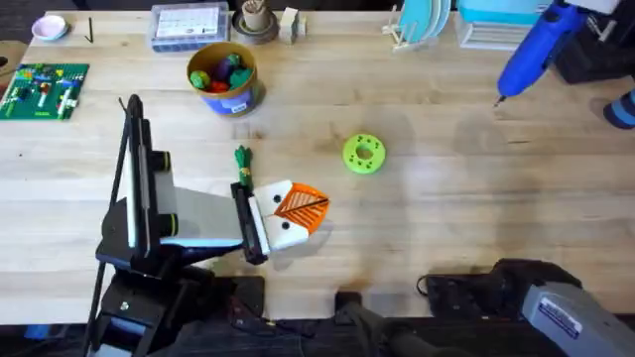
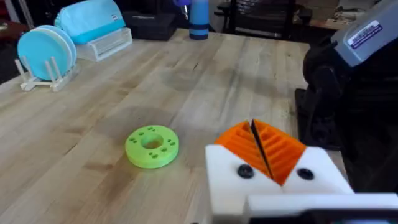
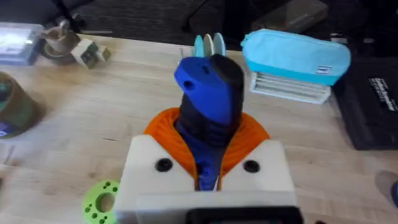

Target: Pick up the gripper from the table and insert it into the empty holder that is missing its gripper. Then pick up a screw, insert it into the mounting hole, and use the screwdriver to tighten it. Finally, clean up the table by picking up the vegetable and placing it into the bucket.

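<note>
Right tool clamps screwdriver aloft, arm raised over table's far-right

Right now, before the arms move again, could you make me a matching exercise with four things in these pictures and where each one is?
Things:
1. screwdriver
2. vegetable
3. bucket
4. green disc

Places:
A. stands at the far side of the table, with toy fruit inside
B. held in the right hand, off the table
C. lies flat and alone near the table's middle
D. lies on the table close by the left hand

Pairs: 1-B, 2-D, 3-A, 4-C
</note>
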Robot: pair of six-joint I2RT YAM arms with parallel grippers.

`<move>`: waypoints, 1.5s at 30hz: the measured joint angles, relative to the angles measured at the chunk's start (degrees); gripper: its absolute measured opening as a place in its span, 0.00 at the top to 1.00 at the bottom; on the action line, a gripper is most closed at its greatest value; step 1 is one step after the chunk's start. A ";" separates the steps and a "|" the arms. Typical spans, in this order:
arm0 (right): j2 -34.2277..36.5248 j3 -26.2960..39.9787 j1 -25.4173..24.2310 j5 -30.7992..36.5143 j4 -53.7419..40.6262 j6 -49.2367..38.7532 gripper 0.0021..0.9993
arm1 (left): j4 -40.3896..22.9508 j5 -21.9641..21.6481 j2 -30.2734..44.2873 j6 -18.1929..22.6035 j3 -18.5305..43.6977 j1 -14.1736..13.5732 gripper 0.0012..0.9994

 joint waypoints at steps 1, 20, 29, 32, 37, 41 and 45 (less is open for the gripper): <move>-0.29 0.00 0.34 -0.80 0.18 0.39 0.87 | 0.00 0.00 0.01 -0.01 -0.01 0.00 1.00; -14.52 -20.28 18.91 -10.20 30.99 13.08 0.90 | 0.00 0.00 0.02 -0.25 0.00 0.00 1.00; -11.33 -27.47 34.01 -11.60 49.42 14.10 0.90 | 0.02 -0.21 0.02 -3.79 -0.02 0.00 1.00; -8.50 -27.58 36.96 -11.65 54.03 14.10 0.91 | 0.04 -0.41 0.02 -4.82 -0.02 0.00 1.00; -3.97 -27.58 41.99 -11.86 63.21 14.07 0.91 | 0.11 -0.75 0.00 -5.67 0.00 0.00 1.00; -0.46 -27.58 45.81 -12.67 68.68 14.07 0.91 | 0.13 -1.26 0.02 -6.04 -0.01 0.00 1.00; 1.58 -27.58 47.32 -15.53 68.76 13.88 0.92 | 0.15 -1.37 0.00 -6.08 0.00 0.00 1.00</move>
